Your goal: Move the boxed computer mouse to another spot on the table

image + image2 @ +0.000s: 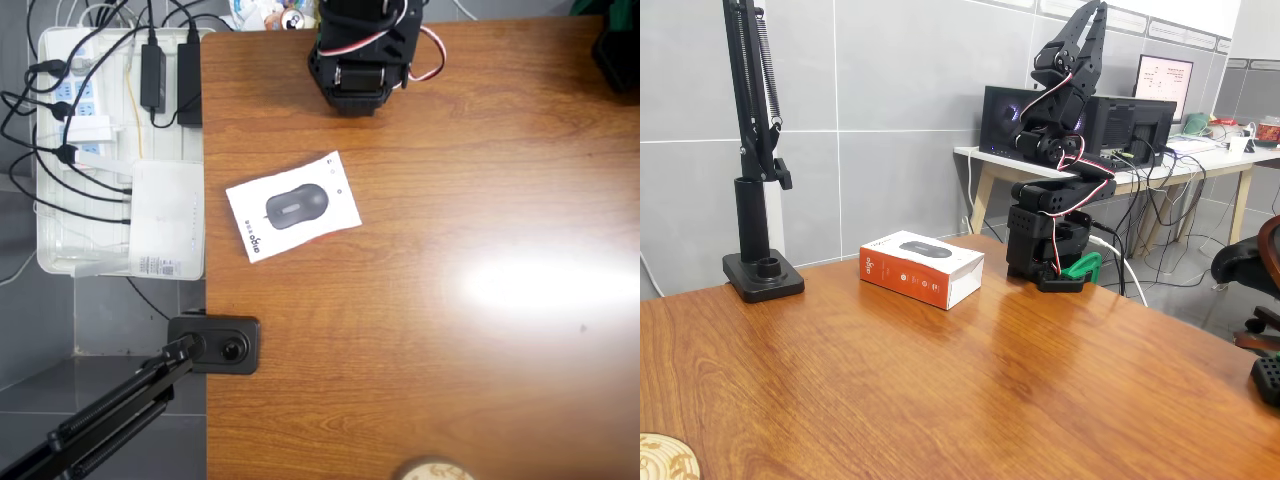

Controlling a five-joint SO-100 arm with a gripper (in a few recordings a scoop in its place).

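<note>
We saw the arm folded up over its base, well clear of the boxed computer mouse (293,206). The hand (1077,108) was raised at the top of the arm; we couldn't tell how far open, and it held nothing we could see. From the hand, the box lay down and to the left in the fixed view, flat on the surface (450,330), long axis slanted across the overhead view. 1 arm, so reach goes down-left.
</note>
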